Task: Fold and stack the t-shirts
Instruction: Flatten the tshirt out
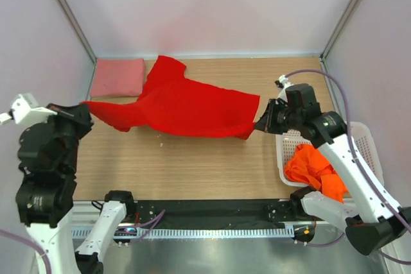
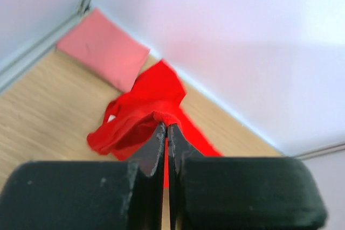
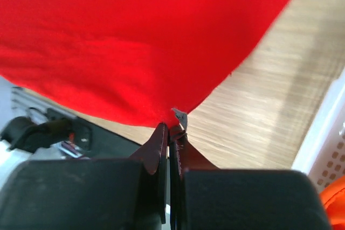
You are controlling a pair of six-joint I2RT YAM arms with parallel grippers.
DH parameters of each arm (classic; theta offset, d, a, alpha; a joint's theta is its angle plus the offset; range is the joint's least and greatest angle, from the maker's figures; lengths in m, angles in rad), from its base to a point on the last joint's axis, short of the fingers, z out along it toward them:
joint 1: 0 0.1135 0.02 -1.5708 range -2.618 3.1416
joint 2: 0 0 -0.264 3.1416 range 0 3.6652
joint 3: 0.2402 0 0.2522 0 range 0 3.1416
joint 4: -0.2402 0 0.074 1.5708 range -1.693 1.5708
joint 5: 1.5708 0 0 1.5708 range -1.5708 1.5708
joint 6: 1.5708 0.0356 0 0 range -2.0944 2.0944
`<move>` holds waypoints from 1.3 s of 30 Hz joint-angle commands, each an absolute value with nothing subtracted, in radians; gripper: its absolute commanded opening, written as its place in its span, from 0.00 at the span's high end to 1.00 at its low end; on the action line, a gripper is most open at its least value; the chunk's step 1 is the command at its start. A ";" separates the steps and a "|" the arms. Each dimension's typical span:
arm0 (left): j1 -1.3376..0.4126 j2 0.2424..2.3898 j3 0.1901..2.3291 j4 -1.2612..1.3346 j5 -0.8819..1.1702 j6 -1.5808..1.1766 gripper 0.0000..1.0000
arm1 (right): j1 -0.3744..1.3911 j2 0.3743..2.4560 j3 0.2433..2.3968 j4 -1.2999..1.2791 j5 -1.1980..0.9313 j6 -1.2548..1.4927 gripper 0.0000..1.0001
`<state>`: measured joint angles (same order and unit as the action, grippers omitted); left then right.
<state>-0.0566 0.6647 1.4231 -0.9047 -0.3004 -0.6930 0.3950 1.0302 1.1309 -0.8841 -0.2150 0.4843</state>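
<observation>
Red t-shirt (image 1: 186, 107), left fingers (image 2: 153, 149), right fingers (image 3: 156, 152) pinching

Red shirt (image 1: 186, 104): plain bright red, no print. Pink shirt (image 1: 117, 77): plain salmon pink. Orange shirts (image 1: 314, 168): plain orange. Basket (image 1: 292, 145): white, lattice of small holes. Table (image 1: 192, 165): light brown, fine wood grain. Walls (image 1: 205, 4): pale off-white, unmarked.

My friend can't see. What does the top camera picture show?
The left gripper and right gripper hold a red t-shirt stretched over the table. A folded pink t-shirt lies far left; orange shirts sit in a white basket.
</observation>
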 commanded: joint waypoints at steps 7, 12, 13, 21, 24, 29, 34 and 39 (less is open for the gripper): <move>-0.058 0.713 1.892 -0.979 -0.279 -0.569 1.00 | 0.407 0.873 1.483 -0.945 -0.409 0.477 0.99; -0.060 0.776 2.233 -1.038 -0.224 -0.543 1.00 | 0.405 0.795 1.616 -0.881 -0.385 0.502 0.99; -0.060 0.799 2.265 -1.037 -0.219 -0.549 1.00 | 0.406 0.796 1.638 -0.879 -0.376 0.508 0.99; -0.063 0.934 2.335 -0.862 -0.181 -0.617 1.00 | 0.406 0.886 1.785 -0.834 -0.155 0.610 0.98; -0.063 0.971 2.255 -0.717 -0.164 -0.632 1.00 | 0.407 0.951 1.755 -0.827 -0.069 0.632 0.99; -0.063 1.067 2.030 -0.525 -0.144 -0.611 1.00 | 0.405 1.046 1.583 -0.663 0.102 0.611 0.98; -0.061 1.320 1.911 -0.372 -0.080 -0.552 1.00 | 0.350 1.254 1.470 -0.467 0.212 0.534 0.98; -0.054 1.599 1.985 -0.291 -0.008 -0.520 1.00 | 0.201 1.472 1.451 -0.287 0.135 0.551 0.99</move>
